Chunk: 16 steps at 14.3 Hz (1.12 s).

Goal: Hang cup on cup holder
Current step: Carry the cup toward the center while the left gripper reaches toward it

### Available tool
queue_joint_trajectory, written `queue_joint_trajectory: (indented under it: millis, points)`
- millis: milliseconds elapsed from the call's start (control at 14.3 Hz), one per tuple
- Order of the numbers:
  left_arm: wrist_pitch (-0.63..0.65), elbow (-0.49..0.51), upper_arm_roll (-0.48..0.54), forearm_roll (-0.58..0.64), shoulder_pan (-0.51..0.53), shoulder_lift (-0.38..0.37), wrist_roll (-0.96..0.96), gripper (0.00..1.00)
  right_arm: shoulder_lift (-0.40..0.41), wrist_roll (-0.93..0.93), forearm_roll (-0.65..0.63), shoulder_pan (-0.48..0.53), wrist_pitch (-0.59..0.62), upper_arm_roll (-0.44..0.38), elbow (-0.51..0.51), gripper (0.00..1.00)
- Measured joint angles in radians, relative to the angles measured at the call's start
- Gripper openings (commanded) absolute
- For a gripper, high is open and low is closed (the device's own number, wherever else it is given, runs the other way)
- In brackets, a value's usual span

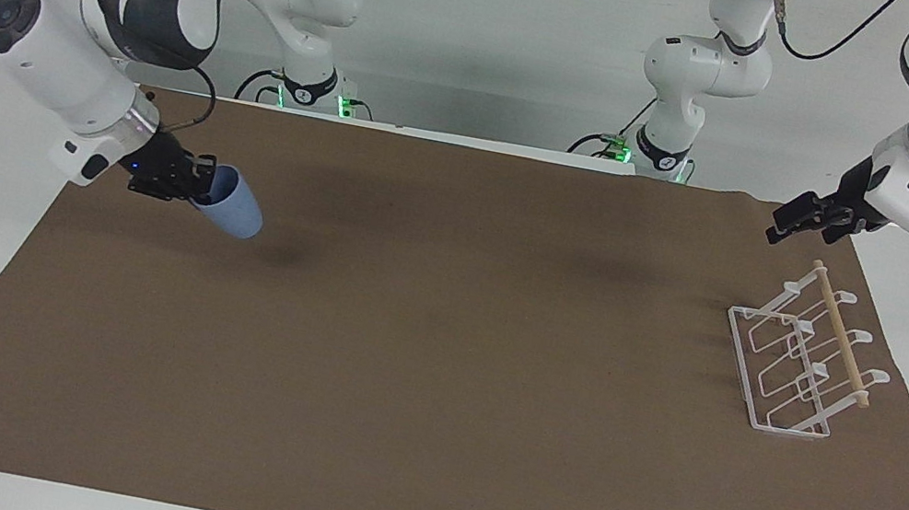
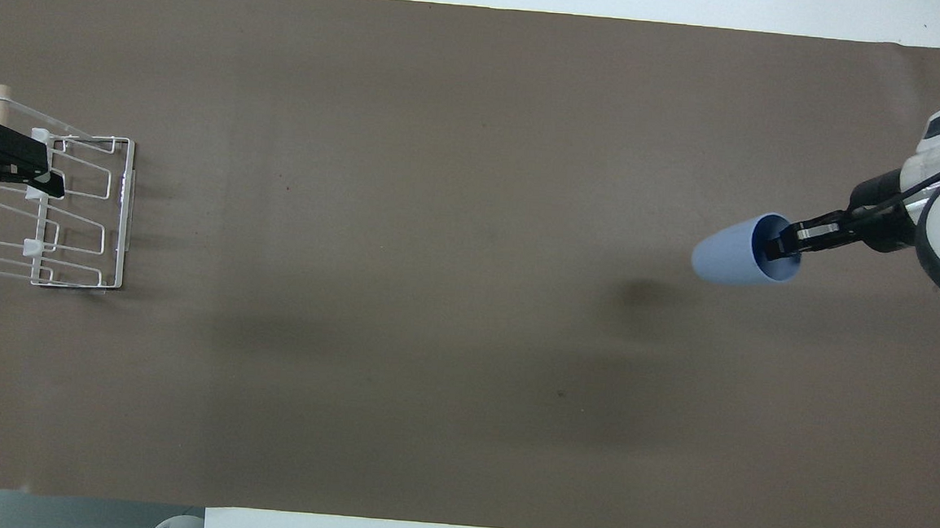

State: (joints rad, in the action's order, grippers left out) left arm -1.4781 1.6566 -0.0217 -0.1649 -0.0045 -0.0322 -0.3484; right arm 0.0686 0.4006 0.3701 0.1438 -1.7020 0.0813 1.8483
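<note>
Facing view: my right gripper is pinching the cup by its rim, carrying it tilted above the mat. Next, a long carry to the holder. My left gripper is waiting over it, fingers unreadable.

Overhead view: the cup is pale blue, plain, tapered.

bare mat, cup holder only obstacle
</note>
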Motion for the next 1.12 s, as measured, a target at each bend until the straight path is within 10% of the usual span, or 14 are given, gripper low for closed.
queue_joint_trajectory:
  millis: [700,1120]
  points:
    - [0.005,-0.028,-0.018,-0.207,-0.136,-0.007,-1.067,1.00,0.003,-0.353,0.502,-0.319,-0.240,0.045,0.021,0.00]
    - [-0.031,-0.047,-0.025,-0.269,-0.311,-0.008,-1.362,1.00,-0.006,-0.394,0.805,-0.442,-0.419,0.046,0.100,0.00]
